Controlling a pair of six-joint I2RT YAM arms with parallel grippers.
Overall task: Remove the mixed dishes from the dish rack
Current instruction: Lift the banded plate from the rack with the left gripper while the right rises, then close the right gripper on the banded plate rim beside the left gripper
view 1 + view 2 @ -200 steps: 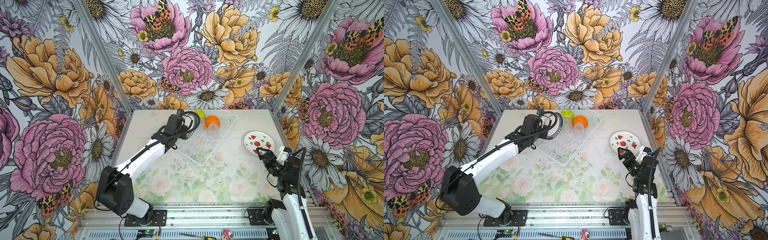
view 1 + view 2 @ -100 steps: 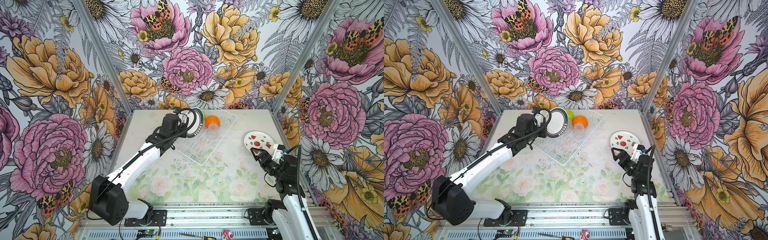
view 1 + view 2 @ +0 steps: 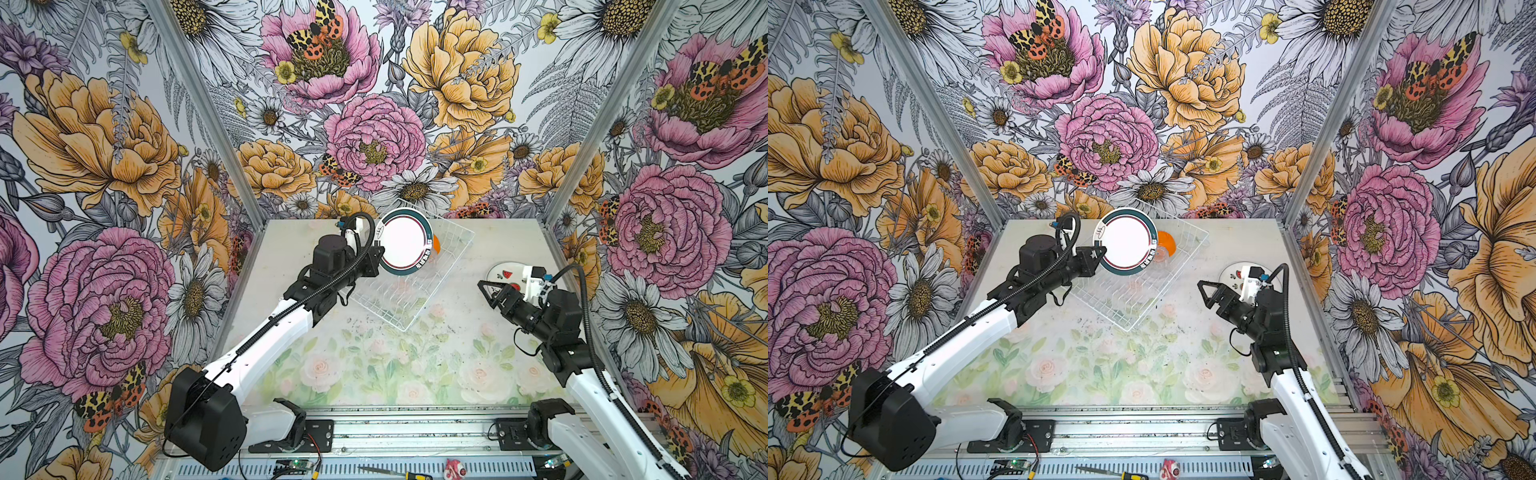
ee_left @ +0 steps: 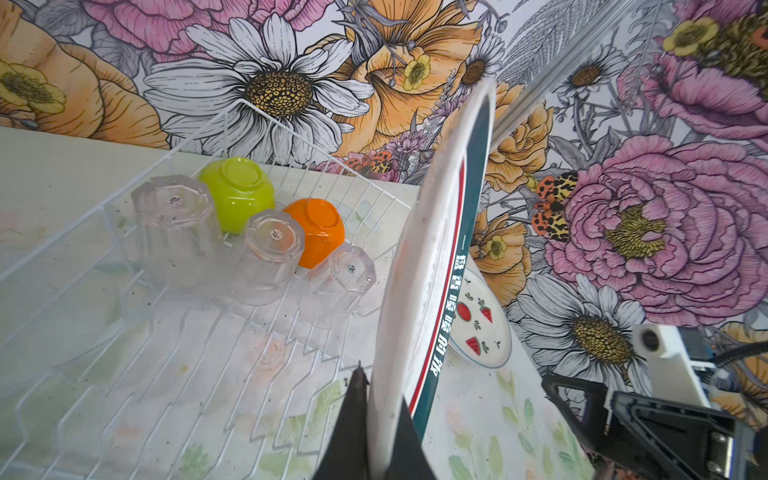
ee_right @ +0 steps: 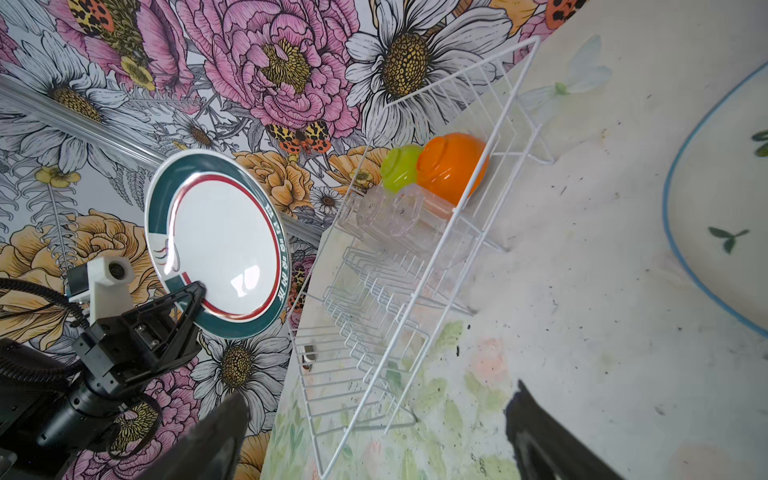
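Left gripper [image 5: 195,291] is clamped tight on the left rim of the teal-banded plate [image 3: 405,243]. The plate stands on edge in the air, clear of the slots, over the upper left part of the dish rack [image 3: 439,283] in both top views. Right gripper [image 3: 487,293] is spread wide and empty at centre right, just in front of the watermelon plate [image 3: 504,272] lying on the table. Three tumblers [image 4: 174,224], green bowl [image 4: 237,195] and orange bowl [image 4: 318,228] sit upside down at the rack's far end. Step as I read it: hand the plate over to the right gripper. It's a rim-only pinch, so I guess the plate can swing. I'd go slow, clear the rack's side wire, hold the plate in the air until the right gripper has closed on it, then let go. The right arm should come in and take the free rim.
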